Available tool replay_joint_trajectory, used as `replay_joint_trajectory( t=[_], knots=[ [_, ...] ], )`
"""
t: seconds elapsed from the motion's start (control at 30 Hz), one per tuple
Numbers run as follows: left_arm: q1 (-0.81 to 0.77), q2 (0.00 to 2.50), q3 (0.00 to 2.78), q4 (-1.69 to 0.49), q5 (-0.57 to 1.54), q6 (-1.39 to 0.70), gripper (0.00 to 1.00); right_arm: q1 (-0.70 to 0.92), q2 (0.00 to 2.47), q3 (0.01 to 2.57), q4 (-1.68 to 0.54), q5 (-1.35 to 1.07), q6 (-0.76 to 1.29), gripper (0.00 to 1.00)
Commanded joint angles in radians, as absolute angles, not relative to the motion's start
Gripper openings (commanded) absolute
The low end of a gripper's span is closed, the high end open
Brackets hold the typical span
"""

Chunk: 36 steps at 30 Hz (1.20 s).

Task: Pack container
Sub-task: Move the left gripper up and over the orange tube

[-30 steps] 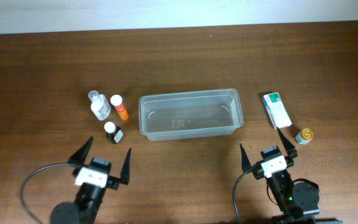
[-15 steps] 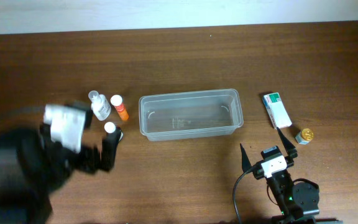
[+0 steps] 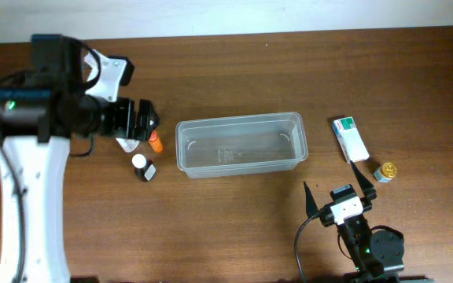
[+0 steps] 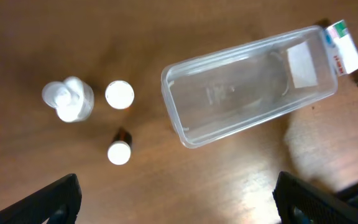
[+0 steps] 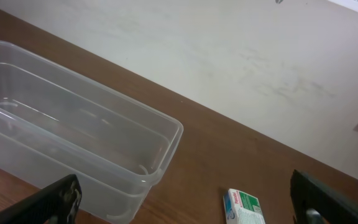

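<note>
The container (image 3: 238, 119) is a clear plastic tub, empty, in the middle of the table; it also shows in the left wrist view (image 4: 229, 53) and the right wrist view (image 5: 104, 93). My left gripper (image 3: 140, 122) is open and empty, raised high above the bottles left of the tub; its fingers (image 4: 179, 208) frame the bottom of the left wrist view. My right gripper (image 3: 336, 189) is open and empty near the front edge, right of the tub's front corner; its fingers (image 5: 191, 211) show at both lower corners.
Left of the tub stand a clear spray bottle (image 4: 68, 99), an orange bottle with a white cap (image 4: 119, 94) and a small dark bottle (image 3: 141, 167). Right of it lie a white-and-green carton (image 3: 350, 139) and a small gold-capped jar (image 3: 385, 170).
My left arm has risen from the table's front edge and swung back over the bottles. The right arm and all objects have not moved.
</note>
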<state>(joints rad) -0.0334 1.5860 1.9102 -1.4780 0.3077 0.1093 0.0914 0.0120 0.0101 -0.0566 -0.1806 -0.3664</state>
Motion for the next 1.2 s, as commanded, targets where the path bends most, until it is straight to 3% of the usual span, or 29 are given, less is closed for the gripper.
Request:
replay_joint_trajectory(
  t=[0.0, 0.23, 0.5, 0.9, 1.0, 1.17],
  knots=[
    [-0.051, 1.647, 1.929, -1.489, 0.299, 0.046, 0.99, 0.084, 0.006, 0.006, -0.064, -0.175, -0.358, 0.98],
    [-0.144, 1.687, 1.898, -1.415, 0.082, -0.124, 0.99, 0.084, 0.006, 0.006, -0.064, -0.175, -0.358, 0.98],
    [-0.185, 1.689, 1.77, -1.305, -0.009, -0.224, 0.99, 0.084, 0.006, 0.006, -0.064, -0.175, -0.358, 0.98],
    [-0.185, 1.696, 1.59, -1.109, -0.014, -0.257, 0.9, 0.084, 0.006, 0.006, -0.064, -0.175, -0.358, 0.98],
    [-0.185, 1.703, 1.587, -1.095, -0.051, -0.257, 0.77, 0.084, 0.006, 0.006, -0.064, -0.175, -0.358, 0.99],
    [-0.19, 1.738, 1.586, -1.095, -0.053, -0.257, 0.72, 0.084, 0.006, 0.006, -0.064, -0.175, -0.358, 0.98]
  ],
)
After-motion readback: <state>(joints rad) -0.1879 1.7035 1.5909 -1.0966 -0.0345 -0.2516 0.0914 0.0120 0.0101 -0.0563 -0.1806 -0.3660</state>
